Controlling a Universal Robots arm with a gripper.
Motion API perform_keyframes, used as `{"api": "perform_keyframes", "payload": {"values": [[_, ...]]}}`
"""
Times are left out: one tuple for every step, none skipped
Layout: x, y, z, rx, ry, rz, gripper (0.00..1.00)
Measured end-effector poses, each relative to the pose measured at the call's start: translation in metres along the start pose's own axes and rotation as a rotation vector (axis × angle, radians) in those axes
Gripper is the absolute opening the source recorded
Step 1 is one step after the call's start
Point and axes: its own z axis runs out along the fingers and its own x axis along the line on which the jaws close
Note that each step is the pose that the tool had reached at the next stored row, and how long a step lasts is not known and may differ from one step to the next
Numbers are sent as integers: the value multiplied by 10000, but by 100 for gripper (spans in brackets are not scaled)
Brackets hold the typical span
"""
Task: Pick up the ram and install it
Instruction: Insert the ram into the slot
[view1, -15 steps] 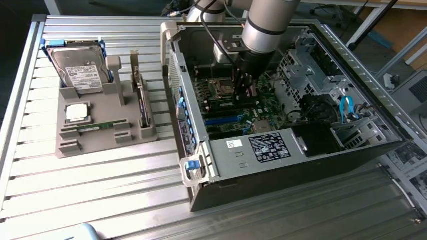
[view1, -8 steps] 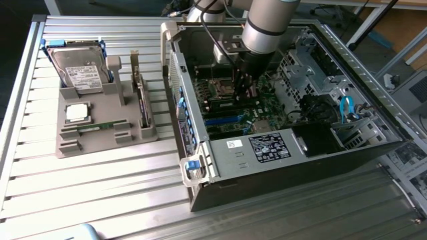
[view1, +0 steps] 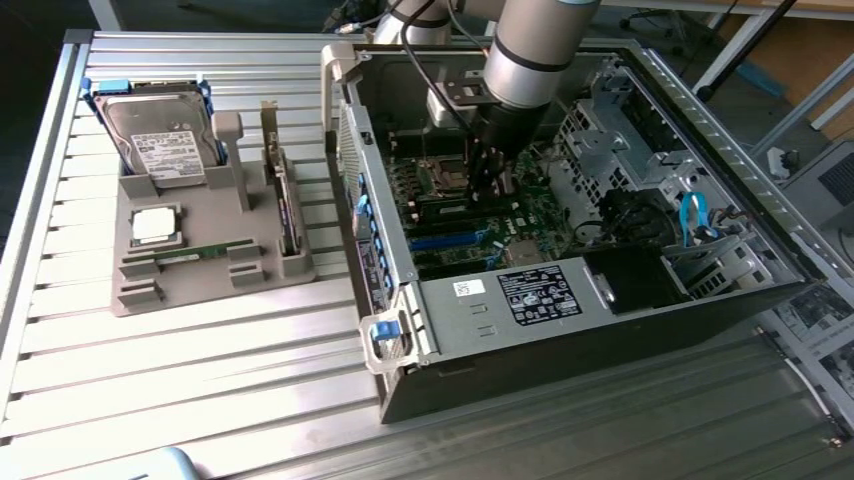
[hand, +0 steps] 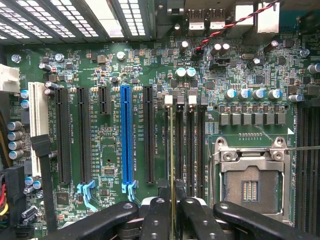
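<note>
In the wrist view the ram (hand: 172, 150) shows edge-on as a thin line standing along the outermost memory slot, below a white latch (hand: 168, 100), on the green motherboard (hand: 110, 145). My gripper (hand: 172, 200) straddles it, with its black fingers (hand: 159, 215) tight against both faces. I cannot tell how deep the ram sits in the slot. In the exterior view the arm reaches down into the open computer case (view1: 534, 300), and the gripper (view1: 487, 185) hangs just above the board beside the processor socket (view1: 441, 175).
A grey holder (view1: 200, 265) on the slatted table at the exterior view's left carries a hard drive (view1: 160, 140), a square silver processor (view1: 154, 225), a green stick (view1: 200, 250) and an upright card (view1: 280, 185). Case walls, a drive cage (view1: 601, 140) and cables surround the gripper.
</note>
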Motion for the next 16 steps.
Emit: {"api": "perform_keyframes", "payload": {"values": [[0,0,0,0,0,0,15],[0,0,0,1,-1,0,21],[0,0,0,1,0,0,21],[0,0,0,1,0,0,28],[0,0,0,1,0,0,28],[0,0,0,1,0,0,28],[0,0,-1,1,2,0,28],[0,0,-6,1,5,0,28],[0,0,-13,1,6,0,28],[0,0,-21,1,11,-1,28],[0,0,-27,2,18,-1,28],[0,0,-32,1,25,-1,28],[1,0,-35,1,26,0,28],[1,0,-39,1,27,0,28],[1,0,-43,1,27,0,28],[1,0,-48,1,28,1,28]]}}
